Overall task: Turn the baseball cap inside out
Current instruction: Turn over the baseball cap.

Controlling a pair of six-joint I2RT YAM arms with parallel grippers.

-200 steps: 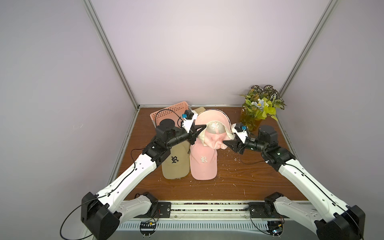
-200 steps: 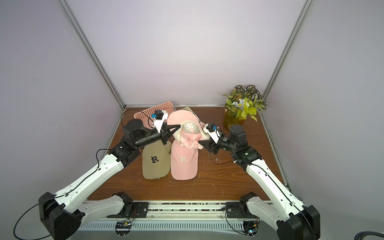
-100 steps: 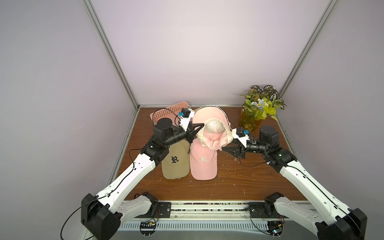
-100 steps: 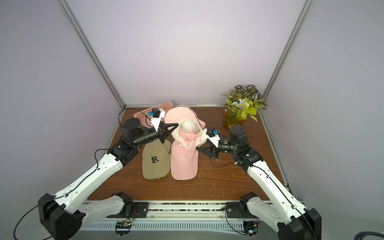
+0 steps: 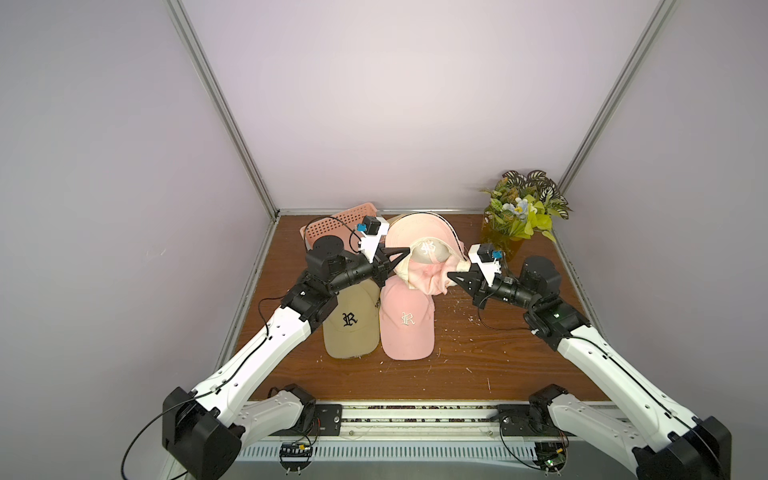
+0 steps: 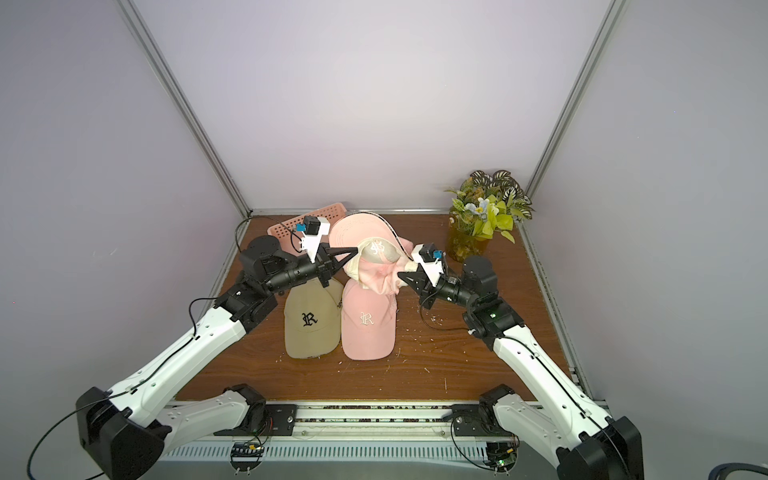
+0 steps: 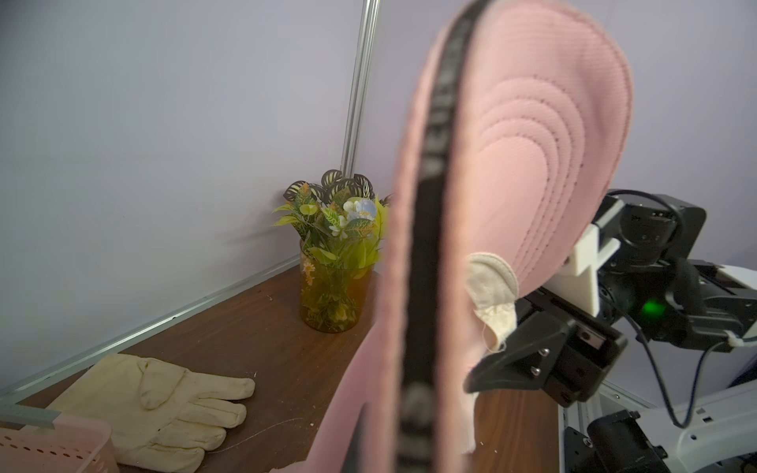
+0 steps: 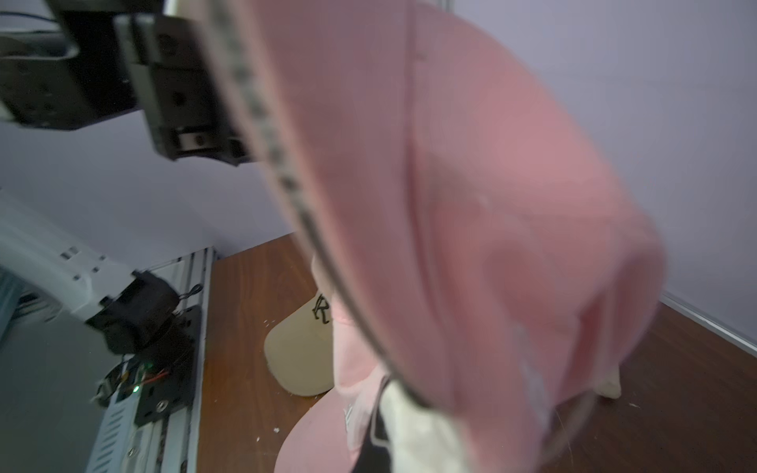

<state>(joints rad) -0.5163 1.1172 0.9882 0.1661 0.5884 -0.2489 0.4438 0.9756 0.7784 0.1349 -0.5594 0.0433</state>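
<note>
Both arms were up over the middle of the desk [image 5: 478, 365] with the baseball cap [image 5: 415, 235] hanging between them in the air, above the two caps lying flat.

The left tool [image 5: 405, 252] was clenched on the cap's edge by the brim, on the sweatband side. The right tool [image 5: 451, 277] was also clamped shut, with its tips buried in bunched pink fabric on the opposite side. It looked like a pinch on the crown cloth, but the exact seam was hidden in the folds.

Progress, as a judgement: partway, probably past half.
- The front of the crown bulged outward showing pale lining, and the logo stitching read as a backside.
- In the left wrist view a cream lining flap stuck out next to the brim.
- The back panels were crumpled in a pink wad under the dome and not pulled through.
- Left to do: drag that wad out, round off the crown and set the cap down.

Bystanders that were not touched:
- tan cap [image 5: 349, 328] and pink cap [image 5: 407, 328] side by side on the desk
- pink basket [image 5: 332, 224] at the back
- plant vase [image 5: 498, 245] in the far corner
- glove [image 7: 159, 397] lying by the basket
</note>
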